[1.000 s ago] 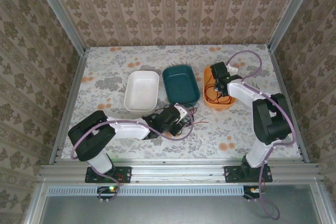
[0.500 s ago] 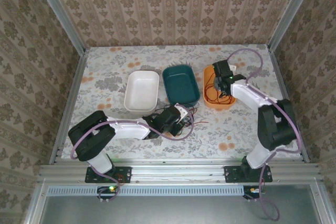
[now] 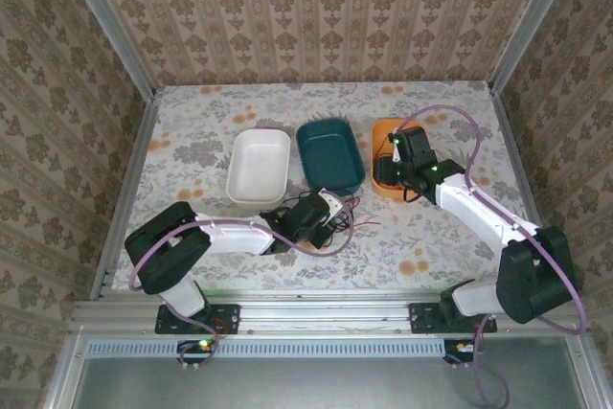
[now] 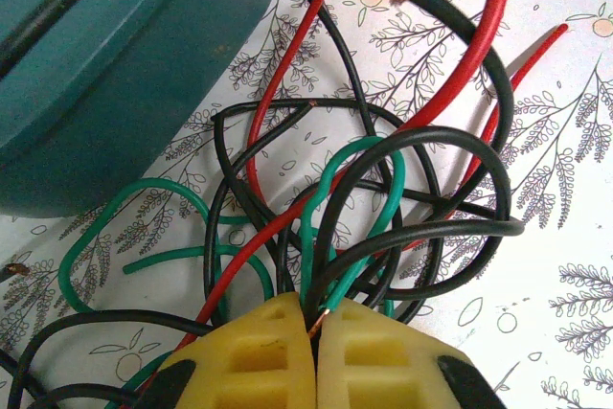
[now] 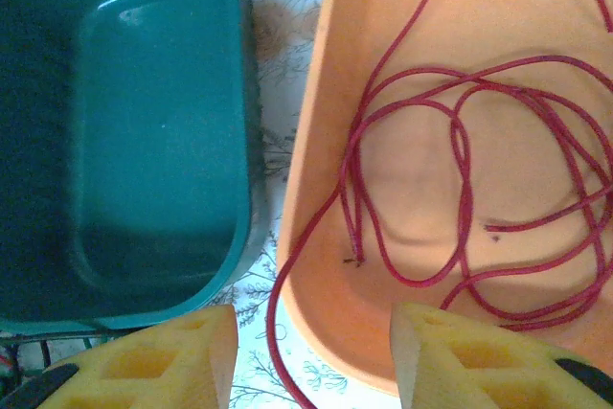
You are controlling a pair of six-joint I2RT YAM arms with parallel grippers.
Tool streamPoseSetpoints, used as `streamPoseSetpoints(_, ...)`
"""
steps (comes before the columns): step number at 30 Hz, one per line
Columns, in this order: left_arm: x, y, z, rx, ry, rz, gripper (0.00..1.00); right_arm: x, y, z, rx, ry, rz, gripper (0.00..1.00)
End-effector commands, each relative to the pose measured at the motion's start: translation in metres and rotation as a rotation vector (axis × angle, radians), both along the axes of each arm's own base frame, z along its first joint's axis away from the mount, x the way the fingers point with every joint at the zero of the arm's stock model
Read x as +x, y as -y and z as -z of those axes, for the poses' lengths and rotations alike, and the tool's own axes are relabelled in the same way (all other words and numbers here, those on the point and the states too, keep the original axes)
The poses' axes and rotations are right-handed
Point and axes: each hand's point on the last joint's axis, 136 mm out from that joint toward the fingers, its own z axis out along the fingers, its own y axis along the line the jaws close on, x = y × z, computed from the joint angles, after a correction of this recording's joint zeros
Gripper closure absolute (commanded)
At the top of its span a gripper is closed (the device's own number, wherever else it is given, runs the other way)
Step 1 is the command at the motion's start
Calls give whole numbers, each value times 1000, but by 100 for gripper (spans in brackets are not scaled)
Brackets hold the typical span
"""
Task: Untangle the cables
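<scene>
Got teal tray (image 3: 330, 150) and orange tray (image 5: 402, 26) side by side. Seeing right gripper (image 5: 311, 332) spread apart over the orange rim, and left gripper (image 4: 316, 318) pressed together beside the teal one, pinching a green cable (image 4: 369, 145) amid the tangled cables (image 4: 450, 136). Also spotting a red cable (image 5: 463, 155) coiled inside the orange tray.

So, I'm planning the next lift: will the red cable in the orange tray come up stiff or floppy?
Probably floppy: the red cable lies in loose, uneven loops in the orange tray. Likely light, being far thinner than the tray wall. One strand crosses the rim toward the table, so it may drag or snag.
</scene>
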Motion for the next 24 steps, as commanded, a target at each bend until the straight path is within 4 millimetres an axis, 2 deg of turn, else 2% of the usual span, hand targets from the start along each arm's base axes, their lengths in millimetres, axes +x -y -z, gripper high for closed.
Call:
streamPoseSetpoints(1,-13,-22,35,137,-66,6,100,0,4,23,-57,-61,-4,53)
streamPoseSetpoints(5,-12,-24,34,137,-61,-2,100,6,9,43,-106,-109,26,54)
streamPoseSetpoints(9,-13,-26,34,139,-59,-7,100,13,18,58,-163,-146,70,59)
streamPoseSetpoints(10,-13,-26,34,139,-59,-7,100,15,22,59,-179,-147,87,64)
streamPoseSetpoints(12,-14,-26,34,140,-61,-7,100,21,30,60,-220,-144,125,81)
streamPoseSetpoints(13,-14,-26,34,141,-60,-8,100,24,35,59,-236,-142,143,83)
streamPoseSetpoints(21,-13,-26,34,146,-59,-10,100,42,55,69,-221,-186,235,85)
streamPoseSetpoints(24,-12,-25,31,140,-49,-11,100,45,54,54,-186,-148,232,83)
